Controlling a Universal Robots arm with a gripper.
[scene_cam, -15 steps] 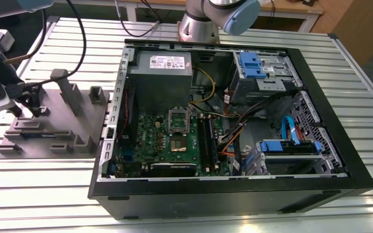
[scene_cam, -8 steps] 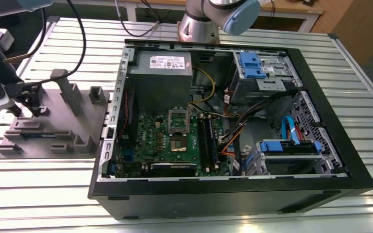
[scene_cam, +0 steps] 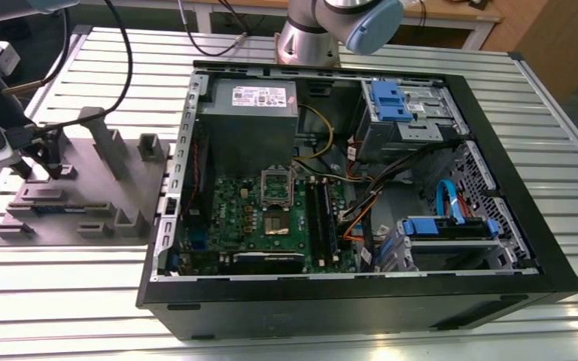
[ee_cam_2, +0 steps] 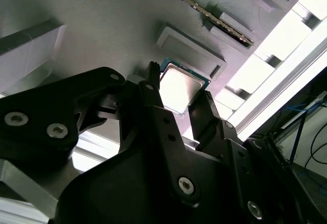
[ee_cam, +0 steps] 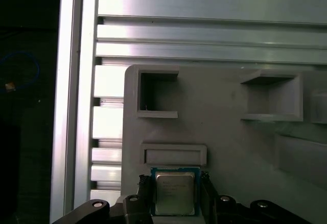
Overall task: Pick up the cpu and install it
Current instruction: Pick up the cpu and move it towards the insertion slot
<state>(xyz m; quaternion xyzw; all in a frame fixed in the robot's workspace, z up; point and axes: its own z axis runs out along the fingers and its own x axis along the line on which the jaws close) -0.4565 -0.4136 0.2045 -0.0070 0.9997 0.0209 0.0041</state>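
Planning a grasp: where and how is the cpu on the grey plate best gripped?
Take the cpu by its two opposite thin side edges, coming straight down from above: it lies flat, metal top up, on the grey plate, and a raised block flanks a third edge.

My gripper hangs low over the grey moulded plate at the exterior view's left, on the slatted table. To its right lies the open computer case, motherboard exposed, with my arm's base at the far side.

A ribbed aluminium tabletop stands before a brown wooden panel.
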